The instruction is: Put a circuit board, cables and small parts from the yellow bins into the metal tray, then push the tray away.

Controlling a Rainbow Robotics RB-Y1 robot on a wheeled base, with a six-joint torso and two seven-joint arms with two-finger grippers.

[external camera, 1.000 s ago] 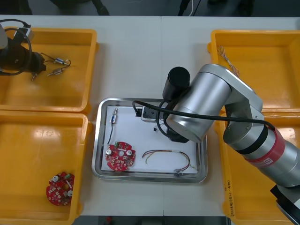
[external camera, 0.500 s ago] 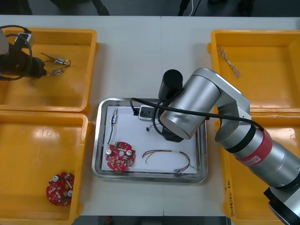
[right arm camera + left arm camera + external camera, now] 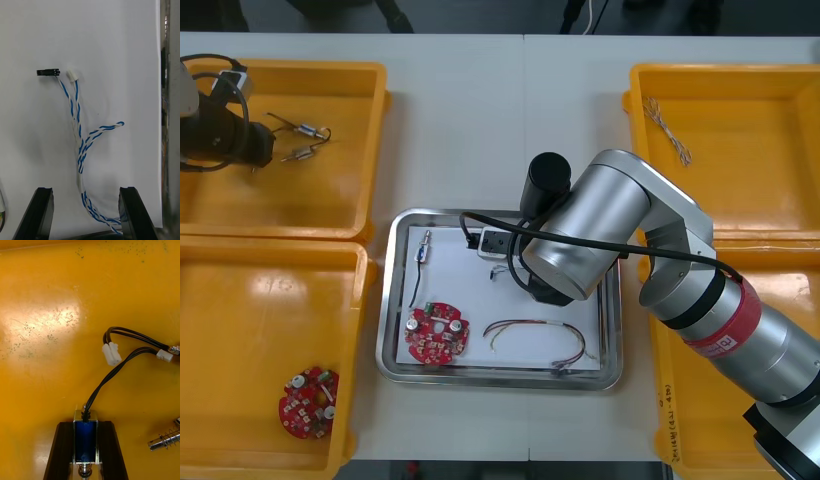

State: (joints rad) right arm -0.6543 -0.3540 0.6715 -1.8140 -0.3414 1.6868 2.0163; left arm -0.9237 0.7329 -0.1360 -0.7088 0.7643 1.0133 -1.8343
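Small metal part looks light, rigid, with floppy black leads; left gripper clamps its body. Right gripper gapes empty over limp blue-white cable in metal tray.

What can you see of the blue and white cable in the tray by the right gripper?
The twisted blue and white cable lies loose and flat on the white inside of the metal tray. Thin, flexible wire pairs run from a black connector and a white connector, side by side at one end, into one bundle. A short looped branch splits off midway. The other end curves between the right gripper's open fingers, close to one of them, ungripped.
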